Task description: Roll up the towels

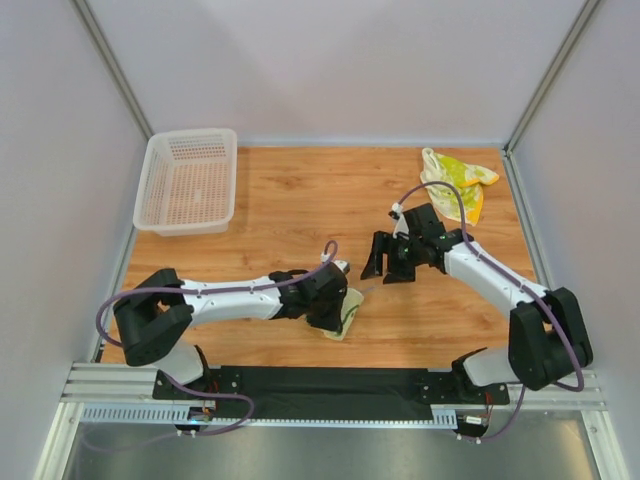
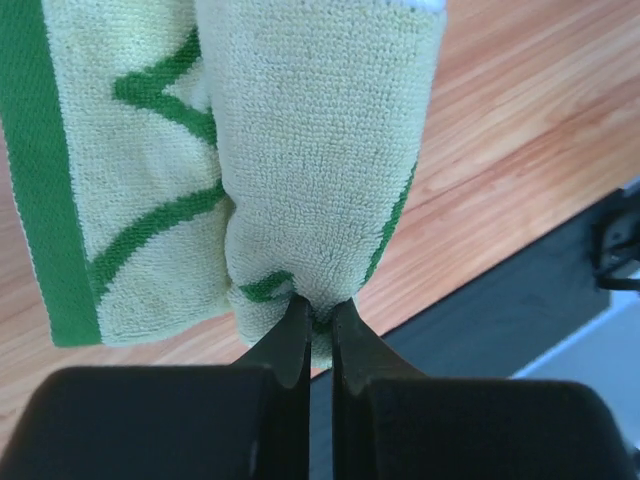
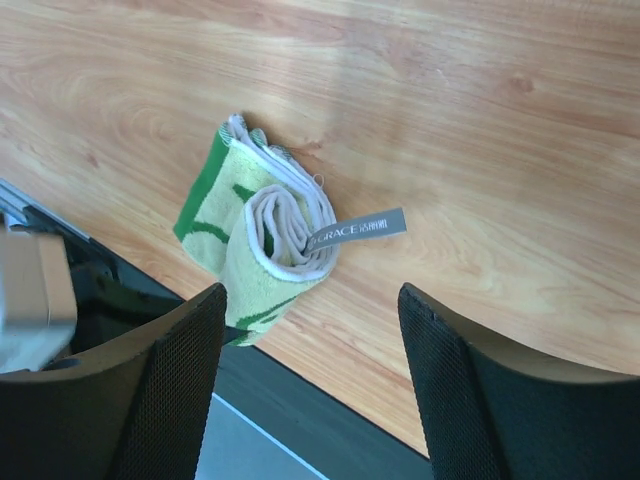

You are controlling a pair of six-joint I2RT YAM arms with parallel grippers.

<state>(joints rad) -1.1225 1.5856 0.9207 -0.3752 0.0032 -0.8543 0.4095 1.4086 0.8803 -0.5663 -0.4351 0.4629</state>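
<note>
– Nearest us, at the front edge of the worktop [image 1: 300, 200], we count two arms: the left arm [image 1: 230, 295] and the right arm [image 1: 500, 280]. What are the left jaws doing?

– We see them pressed together on the near end of the green-lined towel [image 2: 320, 150], with a fold of cloth pinched between the tips. From above we cannot make out that grip, because the wrist covers it and most of the towel.

– Where does that towel lie?

– On the wood close to the front edge, about midway across. It is partly rolled up. From the right wrist we count one grey label [image 3: 358, 228] sticking out of the roll's end, and we can read "GRACE" on it.

– And the right jaws?

– Apart, with nothing between them. They hang over the wood a little beyond the roll and clear of it.

– How many towels in all?

– Two. The second, the yellow-green towel [image 1: 455, 180], lies crumpled in the far right corner, close behind the right arm. An orange edge shows, but its own folds hide much of it.

– Anything farther back?

– One white mesh basket [image 1: 188, 180], at the far left.
</note>
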